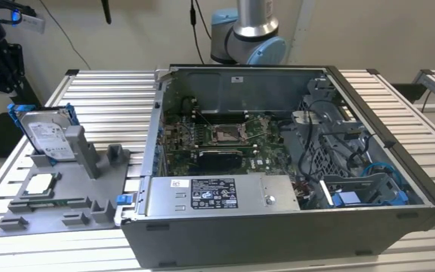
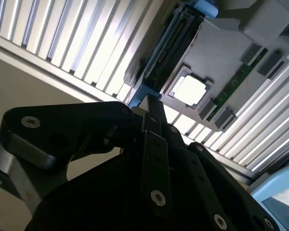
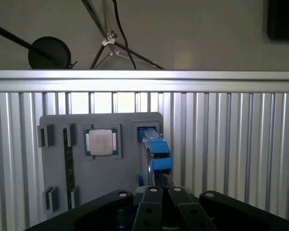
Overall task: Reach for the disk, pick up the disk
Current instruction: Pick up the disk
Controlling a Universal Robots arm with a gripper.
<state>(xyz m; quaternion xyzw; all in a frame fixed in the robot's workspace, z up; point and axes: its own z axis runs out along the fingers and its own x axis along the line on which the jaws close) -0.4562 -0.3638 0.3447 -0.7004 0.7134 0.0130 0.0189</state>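
On the slatted metal table [image 1: 104, 96], at the exterior view's left of the open computer case [image 1: 293, 238], 1 grey fixture tray [image 1: 70, 190] is noted. The disk [image 1: 46, 135] stands on edge in a slot at the tray's far corner. Its labelled face is turned toward the camera, and the blue frame is visible along its top and sides. 1 square processor chip [image 1: 38, 185] lies flat in a recess of the same tray, near the disk but apart from it.

Seen in the first wrist view, the gripper [image 3: 160, 188] is lined up with the disk's narrow edge, and the blue frame lies just beyond it. Contact cannot be confirmed. The disk sits in its slot, not lifted. The gripper is closed. 1 green memory strip [image 3: 67, 161] lies in the tray, with the chip between it and the disk.
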